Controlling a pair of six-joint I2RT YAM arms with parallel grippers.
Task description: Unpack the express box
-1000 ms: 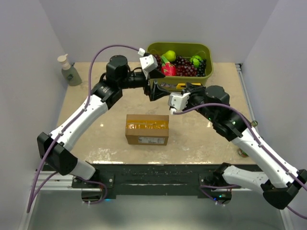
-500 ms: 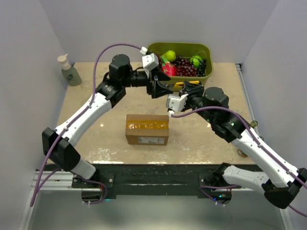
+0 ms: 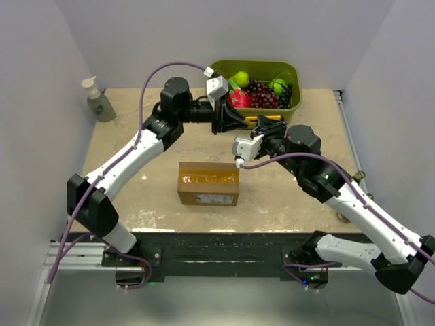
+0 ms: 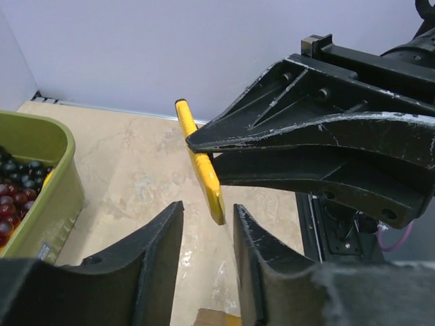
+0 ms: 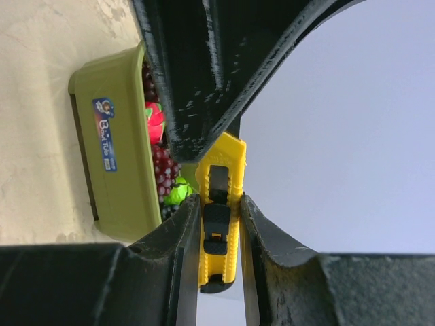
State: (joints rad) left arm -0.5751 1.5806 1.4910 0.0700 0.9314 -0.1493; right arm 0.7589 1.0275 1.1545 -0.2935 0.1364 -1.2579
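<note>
Right gripper [image 5: 217,204] is clamping one yellow knife [image 4: 204,173], left gripper [image 4: 208,207] is straddling it, jaws apart, and one express box [image 3: 209,183] is lying toward the table [image 3: 285,197]'s near edge.

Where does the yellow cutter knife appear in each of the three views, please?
Top external: yellow cutter knife, centre, just below the green bin.
Left wrist: knife at centre, slanted; bin at left edge.
Right wrist: knife lower centre, upright; bin at left.
Shared landmark: the green bin.
</note>
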